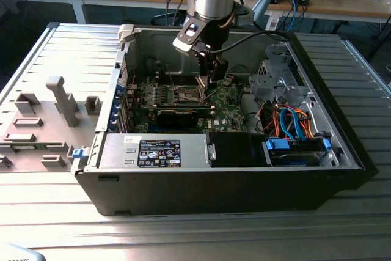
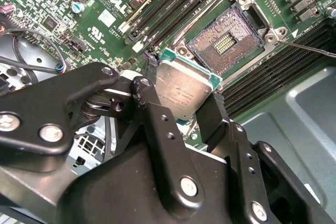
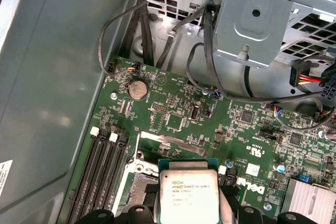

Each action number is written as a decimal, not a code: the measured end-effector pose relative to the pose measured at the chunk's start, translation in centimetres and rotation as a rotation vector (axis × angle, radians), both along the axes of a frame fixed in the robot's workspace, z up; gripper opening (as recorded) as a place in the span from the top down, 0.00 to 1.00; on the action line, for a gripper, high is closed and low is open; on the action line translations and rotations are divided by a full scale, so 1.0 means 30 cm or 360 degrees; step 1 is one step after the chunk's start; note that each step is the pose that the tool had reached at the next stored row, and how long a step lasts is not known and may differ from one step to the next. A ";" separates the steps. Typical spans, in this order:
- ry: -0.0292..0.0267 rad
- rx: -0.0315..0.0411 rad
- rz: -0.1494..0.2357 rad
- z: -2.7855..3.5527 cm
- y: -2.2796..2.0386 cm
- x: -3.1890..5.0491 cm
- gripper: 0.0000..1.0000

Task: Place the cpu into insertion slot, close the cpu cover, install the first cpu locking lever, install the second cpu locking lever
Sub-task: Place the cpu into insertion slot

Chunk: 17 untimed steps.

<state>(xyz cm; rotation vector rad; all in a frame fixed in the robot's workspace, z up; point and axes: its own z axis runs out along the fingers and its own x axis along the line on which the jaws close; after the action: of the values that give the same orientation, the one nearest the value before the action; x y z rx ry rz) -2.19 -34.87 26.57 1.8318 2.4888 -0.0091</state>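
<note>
The hand (image 2: 181, 100) is clamped on the cpu (image 2: 184, 88). Its two black fingers (image 2: 149, 103) press on opposite edges, and the silvery chip sits between them with its printed face showing in both wire-side wrist views. The insertion slot (image 2: 227, 43) lies just beyond the fingertips on the green motherboard (image 3: 210, 124), uncovered, with its dark pin field bare. The cpu's far corner overlaps the slot's near rim; whether they touch cannot be told. In the exterior view the hand reaches down inside the open computer case (image 1: 214, 194).
</note>
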 end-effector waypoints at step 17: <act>0.00000 0.0000 -0.0021 0.000 0.000 0.000 0.46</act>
<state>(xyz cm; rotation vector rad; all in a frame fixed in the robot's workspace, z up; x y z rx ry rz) -2.19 -34.87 26.57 1.8483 2.4766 -0.0096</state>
